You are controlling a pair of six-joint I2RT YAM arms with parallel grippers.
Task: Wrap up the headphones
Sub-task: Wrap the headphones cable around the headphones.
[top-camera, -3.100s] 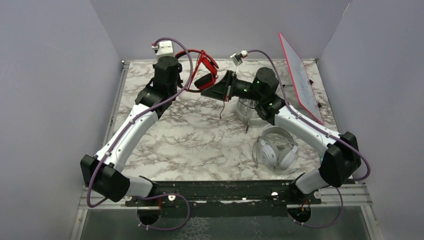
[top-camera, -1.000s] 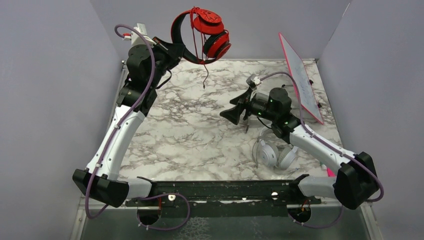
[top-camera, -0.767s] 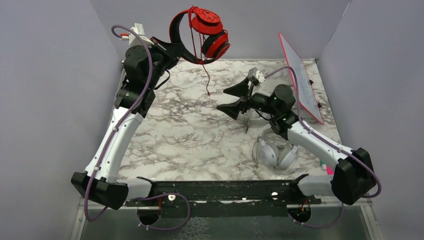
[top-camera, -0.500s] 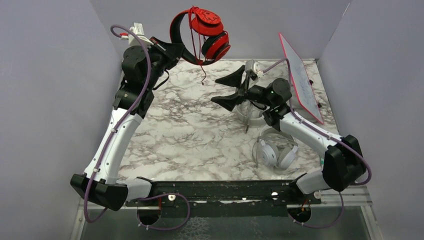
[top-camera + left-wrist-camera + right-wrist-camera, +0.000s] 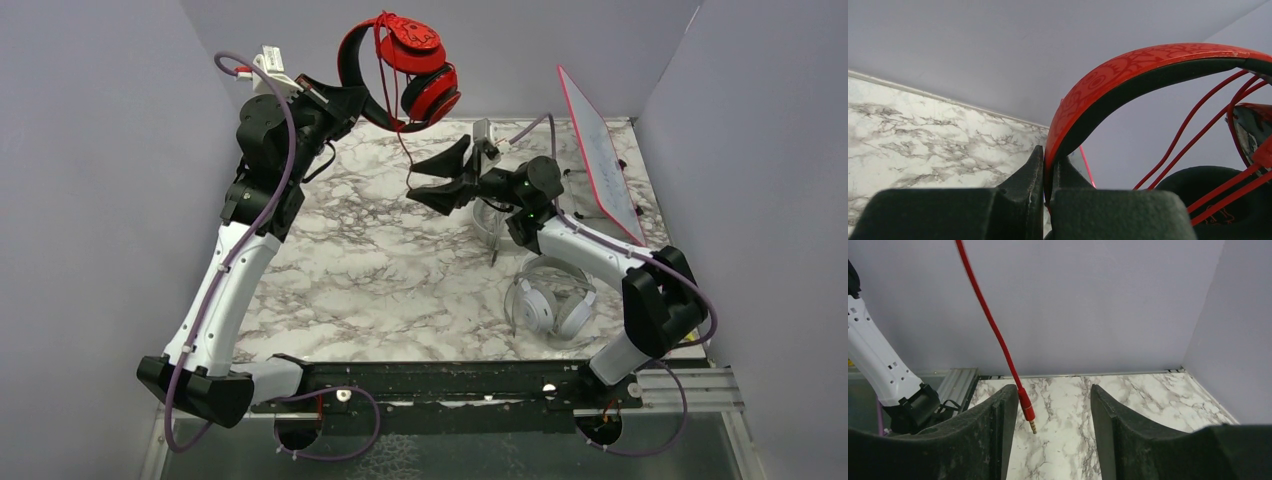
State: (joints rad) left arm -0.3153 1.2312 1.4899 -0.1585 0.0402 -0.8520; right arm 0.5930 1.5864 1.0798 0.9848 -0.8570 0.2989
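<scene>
Since the earlier frames the right gripper (image 5: pixel 425 178) has stayed high over the table (image 5: pixel 350 280). It now stands with its jaws spread wide on either side of the hanging tail of the red cable (image 5: pixel 990 320). In the right wrist view the plug (image 5: pixel 1029 415) hangs between the two fingers, closer to the left one and apparently touching neither.

The left gripper (image 5: pixel 345 100) is clamped on the headband of the red-and-black headphones (image 5: pixel 405 65) and holds them high above the back edge of the table. The left wrist view confirms the band pinched between both fingers. Loops of cable already cross the earcups, and only a short tail hangs free.

The white-silver headphones (image 5: pixel 548 300) lie on the table near the right arm. The light grey headphones (image 5: pixel 490 222) lie just behind them, partly hidden by that arm.

Risks noted:
- The tail hangs loose and off-centre, so any sway as the jaws close could let them miss it or catch only the plug tip.
- A pull on the tail while the left grip holds only a narrow part of the band could rotate the headset or slacken the loops already laid.
</scene>
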